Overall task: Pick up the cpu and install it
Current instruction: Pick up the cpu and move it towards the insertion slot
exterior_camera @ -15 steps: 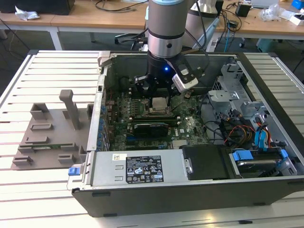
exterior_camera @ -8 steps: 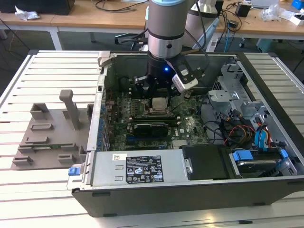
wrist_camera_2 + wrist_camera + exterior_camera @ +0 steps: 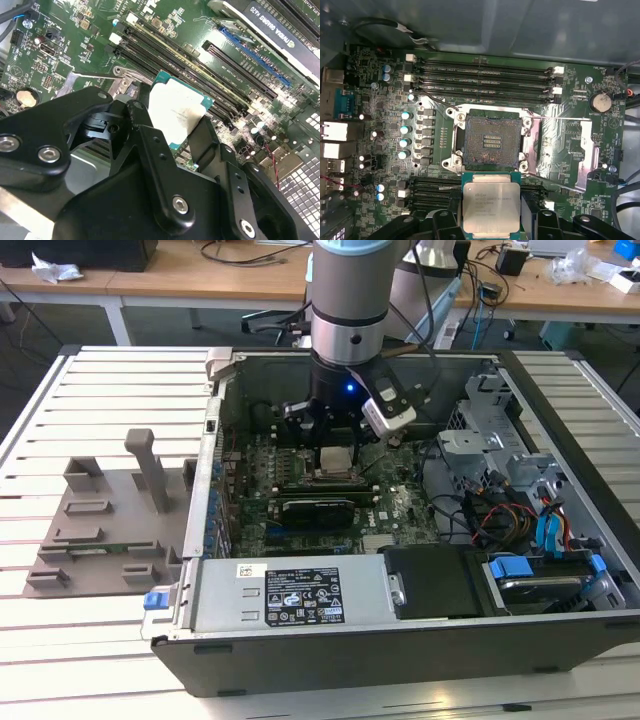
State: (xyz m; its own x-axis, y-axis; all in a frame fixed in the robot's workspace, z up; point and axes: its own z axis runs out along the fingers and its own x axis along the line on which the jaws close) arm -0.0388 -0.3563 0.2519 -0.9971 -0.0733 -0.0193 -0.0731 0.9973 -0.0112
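The cpu is a flat square chip with a silver-grey top and a thin green edge. My gripper is shut on it, low inside the open computer case. In the second wrist view the black fingers clamp the cpu from two opposite sides above the green motherboard. In the first wrist view the cpu hangs level in my gripper, just beside the open socket. The socket's dark contact field lies bare and its metal load plate is swung aside.
Memory slots run along two opposite sides of the socket, and a coin battery sits near the load plate. In the exterior view a graphics card, power supply and drive cage crowd the case. A grey fixture tray lies outside at the exterior view's left.
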